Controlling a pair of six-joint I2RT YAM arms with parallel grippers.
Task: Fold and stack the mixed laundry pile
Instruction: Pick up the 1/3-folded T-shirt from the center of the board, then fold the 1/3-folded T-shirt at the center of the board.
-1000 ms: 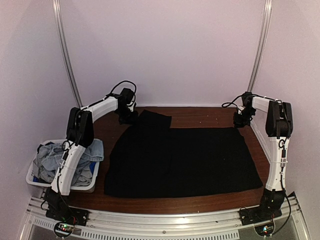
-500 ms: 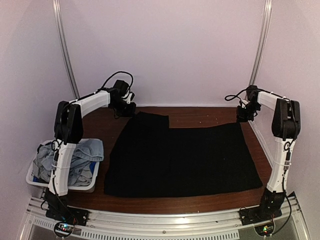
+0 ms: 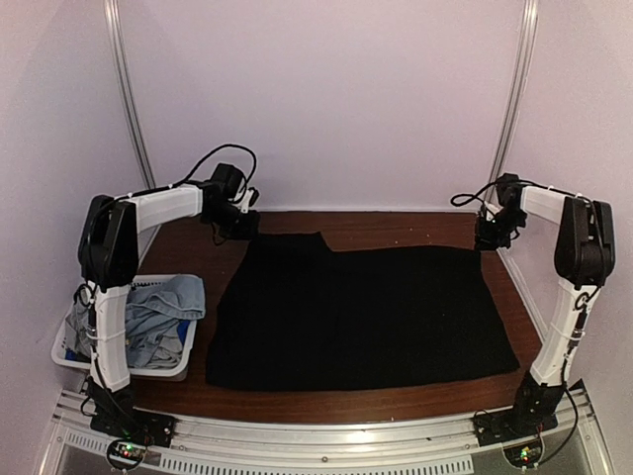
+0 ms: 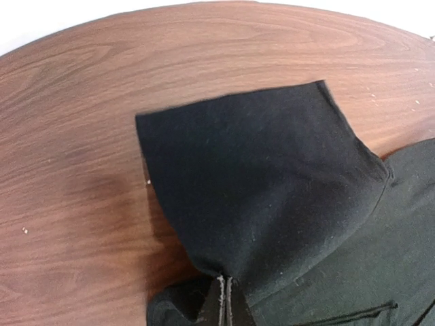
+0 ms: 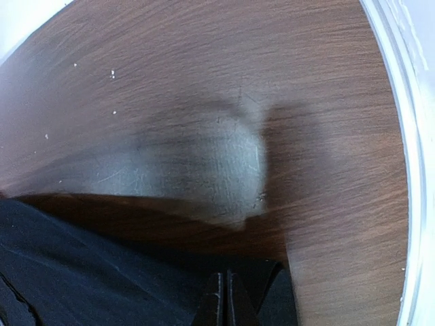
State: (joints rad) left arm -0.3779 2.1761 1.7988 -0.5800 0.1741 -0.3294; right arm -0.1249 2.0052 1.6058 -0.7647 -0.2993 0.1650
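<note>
left gripper (image 4: pixel 225 299): jaws pressed together, pinching the black shirt (image 3: pixel 366 317) at the base of its sleeve (image 4: pixel 251 163). The sleeve fans out flat ahead of the fingertips onto the table (image 3: pixel 396 226), and the shirt body runs off to the gripper's right and back behind it. right gripper (image 5: pixel 223 299): jaws together too, nipped on a far corner of the same shirt. Fabric lies to its left and behind it, bare wood is ahead, and a pale edge rail (image 5: pixel 401 136) is off to its right. In the top view each gripper holds one far corner of the shirt raised a little over the wood, with the far edge lifted between them and the rest spread back toward the arm bases. Can't tell how many layers. Other laundry: a light-blue denim piece (image 3: pixel 168 297) is heaped in the white basket (image 3: pixel 148 370), well behind and outboard of the left gripper, next to that arm's base.
</note>
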